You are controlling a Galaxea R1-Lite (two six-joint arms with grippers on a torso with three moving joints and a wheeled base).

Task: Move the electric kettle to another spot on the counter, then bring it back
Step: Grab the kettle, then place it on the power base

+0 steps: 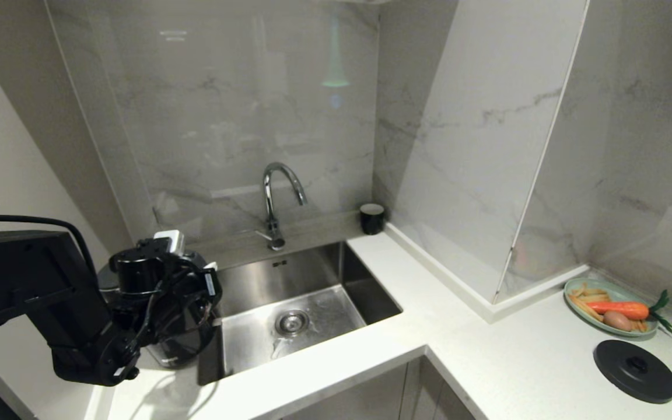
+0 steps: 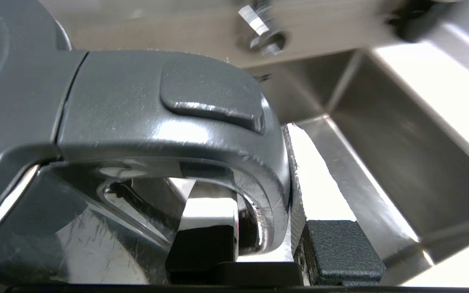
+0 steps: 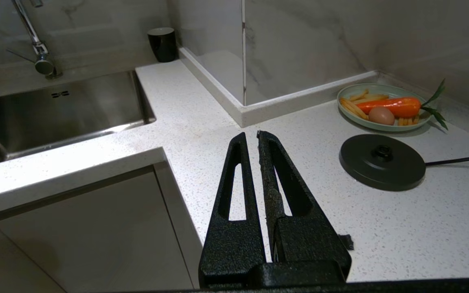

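left gripper clamped narrow on electric kettle handle | kettle lifted off counter just left of sink | right gripper pressed together, empty | risk: thin handle hold, kettle swings, slips into sink

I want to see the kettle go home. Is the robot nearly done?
About halfway, it seems. Done: the electric kettle is lifted left of the sink, far from its base disc. In hand: the left gripper is shut on the kettle's handle. Left: carrying it back across the counter. The right gripper waits, shut, over the counter.
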